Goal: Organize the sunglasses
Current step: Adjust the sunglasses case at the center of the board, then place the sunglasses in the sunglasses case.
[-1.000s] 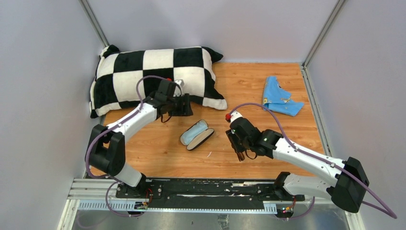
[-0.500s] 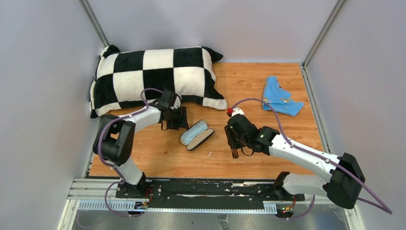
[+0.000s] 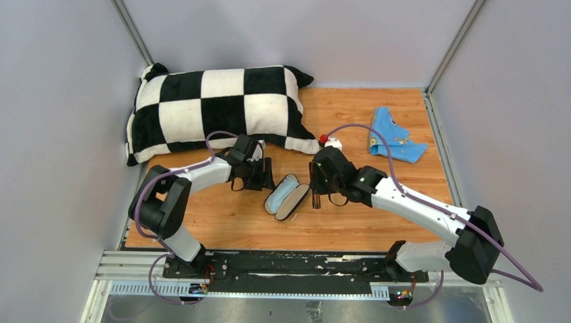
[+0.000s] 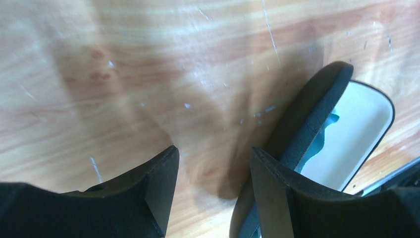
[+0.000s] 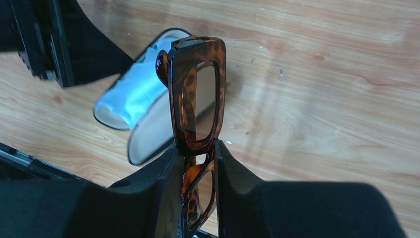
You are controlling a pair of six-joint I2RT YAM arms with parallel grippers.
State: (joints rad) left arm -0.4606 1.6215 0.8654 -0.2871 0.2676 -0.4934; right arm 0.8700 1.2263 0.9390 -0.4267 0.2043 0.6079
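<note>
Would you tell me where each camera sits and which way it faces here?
Top external: above and behind the bases, looking down on the table; left arm and right arm show.
Left wrist: facing down at the table and the case; the open left hand shows.
Right wrist: facing past the right hand, shut on the sunglasses, toward the case.
Shared: the case.

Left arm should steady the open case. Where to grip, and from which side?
Probably best: pinch the long rim of the case half nearest the left gripper, one of the fingers inside the lining and one outside, coming from the pillow side. The case lies open, face up, with a thin raised wall there. The right gripper holds the sunglasses on the opposite side.
</note>
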